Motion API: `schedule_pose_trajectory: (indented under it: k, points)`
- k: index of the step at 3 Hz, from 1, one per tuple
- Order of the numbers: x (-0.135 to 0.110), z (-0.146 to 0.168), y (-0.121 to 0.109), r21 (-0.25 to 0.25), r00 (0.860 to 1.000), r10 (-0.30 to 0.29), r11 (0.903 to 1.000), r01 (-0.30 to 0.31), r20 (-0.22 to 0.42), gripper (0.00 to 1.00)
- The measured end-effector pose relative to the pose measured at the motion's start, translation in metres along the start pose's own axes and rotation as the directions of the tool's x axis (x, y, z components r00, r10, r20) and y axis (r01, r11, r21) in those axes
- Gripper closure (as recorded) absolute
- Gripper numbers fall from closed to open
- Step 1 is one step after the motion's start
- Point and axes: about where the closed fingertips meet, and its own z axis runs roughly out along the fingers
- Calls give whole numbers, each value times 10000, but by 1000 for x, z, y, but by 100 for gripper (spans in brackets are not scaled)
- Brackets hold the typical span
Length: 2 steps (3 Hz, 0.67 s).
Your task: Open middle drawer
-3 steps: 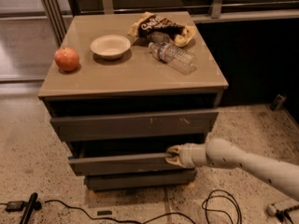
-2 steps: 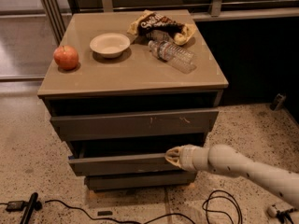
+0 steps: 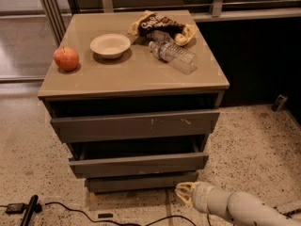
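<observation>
I see the middle drawer (image 3: 138,164) at lower centre, slightly out, and my gripper (image 3: 185,192) sits just below its right end, apart (how open, I cannot tell). Up top are an apple (image 3: 66,58), bowl (image 3: 110,45), bottle (image 3: 172,57) and chip bag (image 3: 162,26).

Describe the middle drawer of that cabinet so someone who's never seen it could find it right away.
Find the grey-brown cabinet with the apple and bowl on top. Of its three stacked fronts, the middle drawer is second down, above and left of the gripper by the floor. Its front is plain, unlike the scratched front above, and wider than the short bottom front.
</observation>
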Motion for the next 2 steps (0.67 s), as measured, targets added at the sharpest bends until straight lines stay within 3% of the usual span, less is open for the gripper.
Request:
schedule_pose_trajectory:
  k: [1,2]
  points:
    - [0,6,-9,-60,10000,25,10000,-25,22,63]
    - [1,22,-54,-71,10000,-23,10000,23,-20,39]
